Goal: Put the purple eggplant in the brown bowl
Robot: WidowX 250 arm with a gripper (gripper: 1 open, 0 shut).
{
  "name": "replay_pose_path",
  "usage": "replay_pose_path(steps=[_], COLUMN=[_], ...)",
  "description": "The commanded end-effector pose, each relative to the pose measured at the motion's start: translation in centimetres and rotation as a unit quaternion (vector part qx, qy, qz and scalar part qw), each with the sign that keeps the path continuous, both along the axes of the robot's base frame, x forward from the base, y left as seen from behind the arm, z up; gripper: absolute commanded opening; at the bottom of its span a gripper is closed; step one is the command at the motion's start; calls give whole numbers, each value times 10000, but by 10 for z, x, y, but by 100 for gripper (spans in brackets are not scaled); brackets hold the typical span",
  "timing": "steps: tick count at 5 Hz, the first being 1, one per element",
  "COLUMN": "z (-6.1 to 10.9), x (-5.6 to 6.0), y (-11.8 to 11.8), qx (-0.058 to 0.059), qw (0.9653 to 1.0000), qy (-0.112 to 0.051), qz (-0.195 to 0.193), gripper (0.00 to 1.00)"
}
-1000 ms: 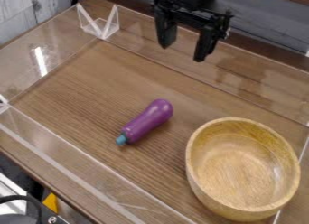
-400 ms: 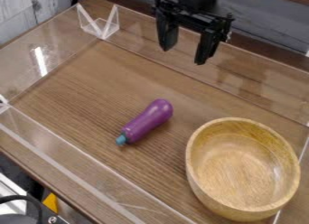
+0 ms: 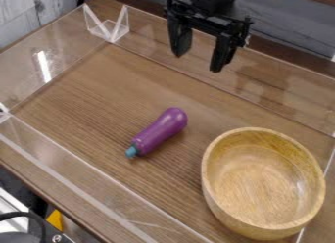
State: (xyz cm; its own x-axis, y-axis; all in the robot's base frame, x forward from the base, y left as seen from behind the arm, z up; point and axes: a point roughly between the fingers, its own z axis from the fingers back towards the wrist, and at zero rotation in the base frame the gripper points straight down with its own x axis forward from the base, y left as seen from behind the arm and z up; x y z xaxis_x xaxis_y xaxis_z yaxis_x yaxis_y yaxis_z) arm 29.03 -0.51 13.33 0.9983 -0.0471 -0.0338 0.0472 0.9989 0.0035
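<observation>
Only one view, the camera looking down across the table.

The gripper [image 3: 199, 48] hangs high at the back, fingers pointing down, jaws spread wide with nothing between them. It sits well behind the purple eggplant [image 3: 160, 131] and a little to its right, well apart from it.

The purple eggplant lies flat on the wooden table [image 3: 105, 95], long axis diagonal, teal stem end pointing toward the near-left, fat end toward the far-right. The brown bowl [image 3: 263, 180] sits near the eggplant's right, closer to the front, empty, a clear gap between the two. Clear plastic walls [image 3: 105, 24] ring the table.

Risks as I see them:
- Eggplant is glossy and rounded. If the jaws close along its long axis or off-centre, it likely squirts out or rolls. Fingers need to straddle the short axis near the middle, so the wrist probably has to turn to match the diagonal.
- Coming down too deep jams the fingertips into the table; too shallow pinches only the top curve and it slips.
- A nudge on descent could roll it toward the bowl's rim, leaving no finger room on that side.
- Carrying too low risks clipping the thick rim and shoving the bowl.
</observation>
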Motion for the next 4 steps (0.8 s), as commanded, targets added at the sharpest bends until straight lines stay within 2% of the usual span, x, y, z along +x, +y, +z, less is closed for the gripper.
replay_pose_path(steps=[1,2,4], z=[11,3,-15], x=[-4,-18,-37], y=[1,9,32], qx=[-23,-64,-55], qw=[9997,9999,9998], qy=[-230,-154,-156], qz=[-12,-29,-68], gripper=[100,100,100])
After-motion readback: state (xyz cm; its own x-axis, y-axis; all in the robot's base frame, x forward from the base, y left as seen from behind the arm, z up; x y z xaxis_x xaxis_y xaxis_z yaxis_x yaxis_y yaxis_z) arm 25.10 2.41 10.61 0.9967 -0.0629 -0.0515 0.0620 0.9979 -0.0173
